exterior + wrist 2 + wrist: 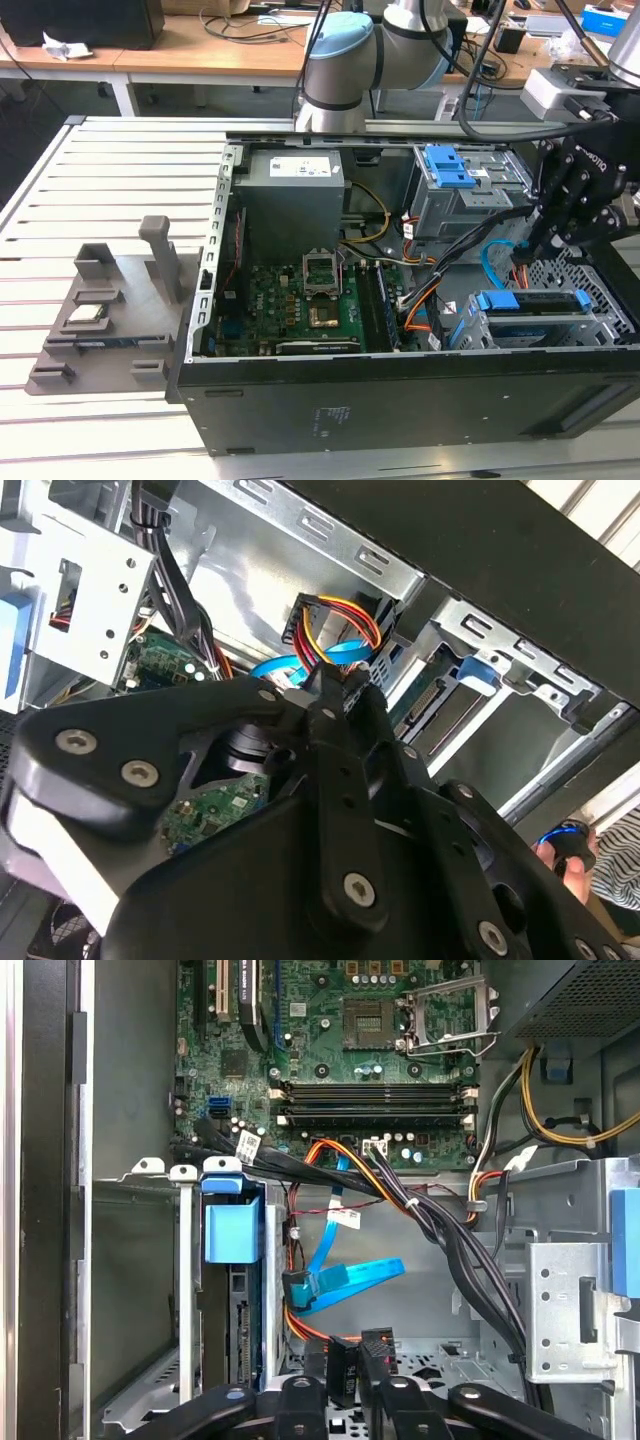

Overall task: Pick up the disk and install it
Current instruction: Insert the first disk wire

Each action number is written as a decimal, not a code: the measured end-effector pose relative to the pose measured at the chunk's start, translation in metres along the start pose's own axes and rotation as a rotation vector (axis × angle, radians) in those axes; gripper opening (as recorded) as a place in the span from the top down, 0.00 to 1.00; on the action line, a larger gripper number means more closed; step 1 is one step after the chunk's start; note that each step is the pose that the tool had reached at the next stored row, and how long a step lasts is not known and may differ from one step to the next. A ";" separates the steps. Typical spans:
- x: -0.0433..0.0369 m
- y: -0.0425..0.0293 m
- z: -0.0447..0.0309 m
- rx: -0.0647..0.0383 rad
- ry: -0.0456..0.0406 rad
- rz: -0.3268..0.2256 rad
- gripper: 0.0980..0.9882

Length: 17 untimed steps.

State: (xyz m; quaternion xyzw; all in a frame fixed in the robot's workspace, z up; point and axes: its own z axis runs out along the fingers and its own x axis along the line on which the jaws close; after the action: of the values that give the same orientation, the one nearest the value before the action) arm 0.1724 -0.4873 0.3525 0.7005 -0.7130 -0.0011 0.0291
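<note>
The fingers point(378, 1365) are drawn close together, and we see a black cable connector between them. The narrow pose probably lets the gripper point(530, 250) pass between the cables point(340, 1285) in front of the fingers and the cage point(150, 1260) beside them. The disk point(240, 1330) stands on its edge in that cage, apart from the fingers. We judge that its blue rail point(232, 1230) holds it there, so it looks installed.
</note>
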 end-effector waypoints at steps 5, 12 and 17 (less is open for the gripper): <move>0.0000 0.0000 0.0001 0.000 0.0000 0.000 0.92; 0.0063 -0.0002 0.0004 0.000 0.0008 0.000 0.92; 0.0166 -0.0004 0.0010 0.000 0.0008 0.000 0.92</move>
State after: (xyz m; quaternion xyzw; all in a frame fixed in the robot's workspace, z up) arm 0.1725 -0.5040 0.3521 0.7005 -0.7130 -0.0008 0.0294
